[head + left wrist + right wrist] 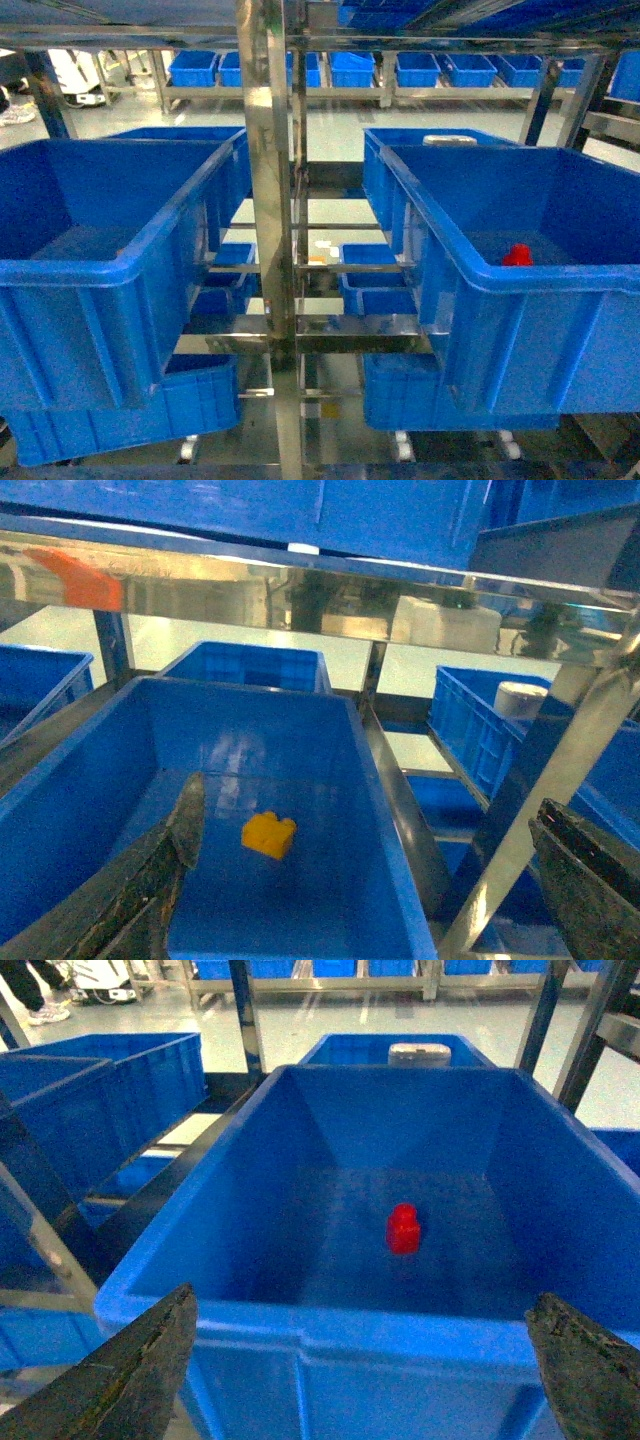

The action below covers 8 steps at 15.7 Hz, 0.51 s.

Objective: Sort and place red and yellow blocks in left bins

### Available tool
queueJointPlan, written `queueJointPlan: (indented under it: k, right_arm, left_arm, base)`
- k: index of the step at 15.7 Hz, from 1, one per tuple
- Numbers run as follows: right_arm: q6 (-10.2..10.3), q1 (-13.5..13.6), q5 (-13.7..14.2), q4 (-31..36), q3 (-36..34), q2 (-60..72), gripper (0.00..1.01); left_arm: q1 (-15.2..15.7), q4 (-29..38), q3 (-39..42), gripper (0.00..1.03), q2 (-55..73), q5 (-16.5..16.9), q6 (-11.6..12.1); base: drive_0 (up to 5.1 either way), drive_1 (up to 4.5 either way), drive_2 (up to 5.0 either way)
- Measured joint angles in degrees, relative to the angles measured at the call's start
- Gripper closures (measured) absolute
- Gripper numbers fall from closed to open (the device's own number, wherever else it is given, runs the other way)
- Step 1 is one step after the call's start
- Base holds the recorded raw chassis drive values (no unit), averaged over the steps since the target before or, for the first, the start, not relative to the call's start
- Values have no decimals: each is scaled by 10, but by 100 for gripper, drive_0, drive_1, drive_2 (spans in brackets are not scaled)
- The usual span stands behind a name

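The yellow block [269,835] lies on the floor of a big blue bin [90,780] in the left wrist view. My left gripper [368,812] hangs open above and in front of it, with nothing between its fingers [186,825]. The red block [404,1228] stands on the floor of another big blue bin [300,1332]. My right gripper [362,1300] is open just outside that bin's near rim and holds nothing. In the head view the red block [517,255] sits in the right bin [540,320]. The left bin [90,290] hides its floor, and neither gripper shows there.
A steel upright [268,200] stands between the two bins, and shelf rails run above and below. Smaller blue bins [372,268] sit behind and under them. A white round object [419,1053] lies in the bin behind the right one. Further blue bins [420,68] line the far rack.
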<state>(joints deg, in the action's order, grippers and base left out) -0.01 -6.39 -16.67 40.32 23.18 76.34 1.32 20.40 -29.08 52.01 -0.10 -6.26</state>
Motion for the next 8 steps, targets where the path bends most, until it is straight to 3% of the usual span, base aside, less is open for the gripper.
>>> queueJointPlan:
  k: [8]
  right_arm:
    - [0,0,0,0,-1,-4,3]
  left_arm:
    - [0,2,0,5,-5,0,0]
  base:
    - [0,0,0]
